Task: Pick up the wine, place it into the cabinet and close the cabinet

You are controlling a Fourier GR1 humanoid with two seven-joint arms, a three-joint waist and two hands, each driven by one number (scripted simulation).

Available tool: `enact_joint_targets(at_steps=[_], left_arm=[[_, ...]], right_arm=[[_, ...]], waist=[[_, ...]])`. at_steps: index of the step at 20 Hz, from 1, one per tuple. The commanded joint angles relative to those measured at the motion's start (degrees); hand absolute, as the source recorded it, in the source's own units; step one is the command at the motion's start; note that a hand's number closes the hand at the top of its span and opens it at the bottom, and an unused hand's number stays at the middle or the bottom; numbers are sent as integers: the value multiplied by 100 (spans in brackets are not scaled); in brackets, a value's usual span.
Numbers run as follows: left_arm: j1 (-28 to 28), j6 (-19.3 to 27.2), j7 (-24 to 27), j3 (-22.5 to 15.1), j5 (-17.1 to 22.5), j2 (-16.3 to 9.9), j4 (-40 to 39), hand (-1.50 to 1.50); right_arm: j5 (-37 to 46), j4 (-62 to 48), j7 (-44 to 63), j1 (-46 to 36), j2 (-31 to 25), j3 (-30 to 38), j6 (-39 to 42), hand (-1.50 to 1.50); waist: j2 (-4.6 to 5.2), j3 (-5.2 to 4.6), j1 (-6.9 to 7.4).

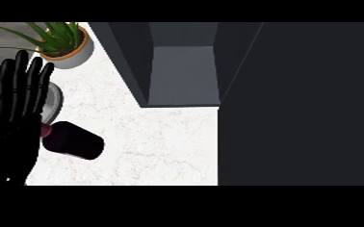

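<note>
While left robot hand (pixel 25 91) rests w/ fingers straight, wine (pixel 73 140) stands upright, neck pointing up.

White marbled counter (pixel 156 144) spreads out below, a potted plant (pixel 62 41) sits at its far left corner, and a dark panel (pixel 292 106) fills the right side.

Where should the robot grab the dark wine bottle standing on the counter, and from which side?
Probably round the wine bottle's wide dark body, coming in from its left, where the open left hand already stands beside it. Seen from above, the body is round and broad, so fingers can curl round it. Its right side faces bare counter.
</note>
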State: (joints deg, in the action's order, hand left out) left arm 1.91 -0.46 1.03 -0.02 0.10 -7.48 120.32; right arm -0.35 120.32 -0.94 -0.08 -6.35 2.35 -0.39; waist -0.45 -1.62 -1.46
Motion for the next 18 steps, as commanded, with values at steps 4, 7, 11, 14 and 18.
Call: enact_joint_targets(at_steps=[4, 7, 11, 14, 18], left_arm=[[-1307, 263, 268, 730, 366, 261, 301, -150], [-1093, 951, -383, 902, 1113, 719, -7, -150], [-1322, 957, -1266, 1120, 1517, 633, 978, -150], [-1285, 1378, -1705, 869, 1142, 682, 1470, -150], [-1143, 1641, -2125, 884, 1016, 678, 1699, -150]], right_arm=[[44, 733, 465, 478, 40, -209, 10, -150], [-401, 700, 424, 798, -56, -867, 735, -150], [-514, 1492, 1515, 593, -127, -1064, 593, -150], [-762, 1961, 2112, 371, -226, -905, 531, -150], [-870, 2305, 2726, 46, -281, -794, 401, -150]], waist=[[10, 152, 222], [13, 150, 255], [16, 159, 221], [34, 161, 166], [40, 162, 159]])
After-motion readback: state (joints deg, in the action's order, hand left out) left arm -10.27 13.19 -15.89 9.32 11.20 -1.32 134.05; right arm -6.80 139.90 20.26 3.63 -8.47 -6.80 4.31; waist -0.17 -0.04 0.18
